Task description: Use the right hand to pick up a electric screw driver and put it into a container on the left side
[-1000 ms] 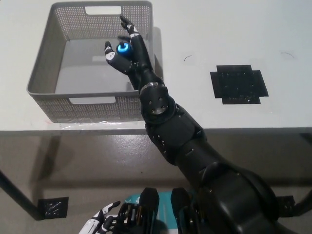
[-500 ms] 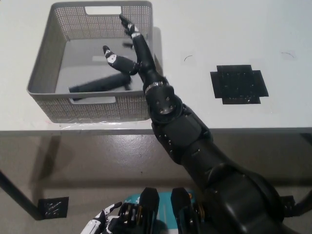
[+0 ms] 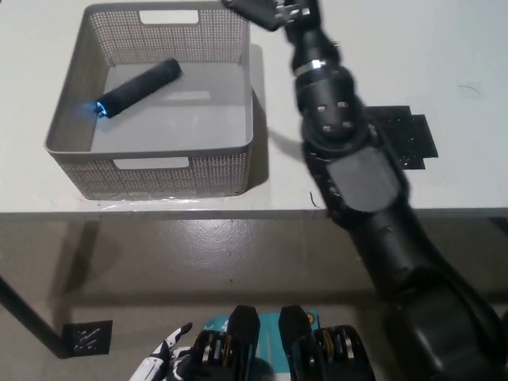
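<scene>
The electric screwdriver (image 3: 136, 87) lies loose inside the grey basket (image 3: 63, 127) at the table's left, where the task wants it, while the empty right hand (image 3: 266, 9), fingers spread, is raised high near the table's far edge.

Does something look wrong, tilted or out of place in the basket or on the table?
Nothing stands out. The electric screwdriver lies diagonally inside the grey basket, its blue end lower left. The right hand is above the table, holding nothing.
</scene>
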You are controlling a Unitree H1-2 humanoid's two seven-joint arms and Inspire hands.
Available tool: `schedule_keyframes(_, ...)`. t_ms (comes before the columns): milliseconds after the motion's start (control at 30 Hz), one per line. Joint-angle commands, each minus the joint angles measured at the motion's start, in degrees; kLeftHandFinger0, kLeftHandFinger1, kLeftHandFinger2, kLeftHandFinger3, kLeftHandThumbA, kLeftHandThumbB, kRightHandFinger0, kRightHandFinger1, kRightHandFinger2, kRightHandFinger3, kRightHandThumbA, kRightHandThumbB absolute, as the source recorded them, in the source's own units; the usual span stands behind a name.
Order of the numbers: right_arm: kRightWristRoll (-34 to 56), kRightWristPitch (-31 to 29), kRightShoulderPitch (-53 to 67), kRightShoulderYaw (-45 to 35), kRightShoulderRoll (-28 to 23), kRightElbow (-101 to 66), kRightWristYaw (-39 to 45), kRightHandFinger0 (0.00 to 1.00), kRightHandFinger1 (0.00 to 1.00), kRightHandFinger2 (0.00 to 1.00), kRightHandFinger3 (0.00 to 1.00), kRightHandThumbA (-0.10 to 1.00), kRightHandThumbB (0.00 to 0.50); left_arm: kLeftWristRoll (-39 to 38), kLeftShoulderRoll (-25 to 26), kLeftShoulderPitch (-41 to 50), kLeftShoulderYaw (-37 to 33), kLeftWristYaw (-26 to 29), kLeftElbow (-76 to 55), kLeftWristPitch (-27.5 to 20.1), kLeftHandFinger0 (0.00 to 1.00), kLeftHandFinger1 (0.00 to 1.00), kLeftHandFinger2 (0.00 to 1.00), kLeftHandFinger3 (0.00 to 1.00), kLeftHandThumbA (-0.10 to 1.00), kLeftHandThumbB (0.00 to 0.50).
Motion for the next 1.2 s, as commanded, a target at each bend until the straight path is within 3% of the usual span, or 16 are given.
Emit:
schedule_keyframes(0,1.54,8.31,3.21,-2.3,-4.12,-19.75,3.91,1.0,1.0,1.0,1.0,0.77,0.207,1.52,1.42,1.15,-0.24,0.03,-0.21,-3.63,0.71,0.73,0.81,1.0,0.94,0.028)
schedule_keyframes(167,3.16,12.18,12.61,-3.26,-5.46,-33.1,4.37,1.0,1.0,1.0,1.0,0.73,0.196,1.65,1.54,3.25,-0.19,0.29,0.2,-4.3,0.74,0.76,0.81,1.0,0.95,0.016)
schedule_keyframes(433,6.09,10.58,31.74,-1.6,-6.27,-45.77,6.4,0.96,1.0,1.0,1.0,0.68,0.135,1.03,1.32,5.62,0.68,0.6,-0.58,-2.37,0.84,0.84,0.89,1.0,1.0,0.068)
schedule_keyframes(533,8.72,10.74,38.76,-1.48,-5.78,-47.74,6.77,0.97,1.0,1.0,1.0,0.67,0.187,0.64,1.33,5.82,1.24,0.77,-0.9,-1.83,0.84,0.86,0.92,1.0,1.0,0.076)
schedule_keyframes(633,10.02,7.32,46.35,-1.09,-5.89,-45.2,7.83,0.97,1.0,1.0,1.0,0.66,0.134,0.63,0.66,6.5,1.33,1.18,-0.52,-2.13,0.88,0.92,0.96,1.0,1.0,0.081)
schedule_keyframes(800,12.74,3.31,55.24,-2.12,-5.92,-35.79,9.88,0.96,1.0,1.0,1.0,0.7,0.107,0.3,0.23,6.89,1.89,1.51,-0.52,-1.48,0.99,1.0,1.0,1.0,1.0,0.084)
schedule_keyframes(933,12.9,1.69,57.69,-2.6,-5.76,-30.23,10.86,0.99,1.0,1.0,1.0,0.72,0.17,-0.62,-0.47,6.33,2.85,1.85,-0.55,-1.14,1.0,1.0,1.0,1.0,1.0,0.073)
schedule_keyframes(1033,12.98,-0.32,60.13,-2.37,-5.5,-27.16,11.63,0.95,1.0,1.0,1.0,0.65,0.127,0.09,-0.59,6.06,3.39,2.12,-0.47,-1.83,1.0,1.0,1.0,1.0,1.0,0.051)
schedule_keyframes(1167,13.54,-2.88,62.04,-2.62,-5.38,-22.92,12.53,0.92,1.0,1.0,1.0,0.65,0.144,-0.3,-0.88,5.27,4.14,2.27,0.24,-2.34,1.0,1.0,1.0,1.0,1.0,0.049)
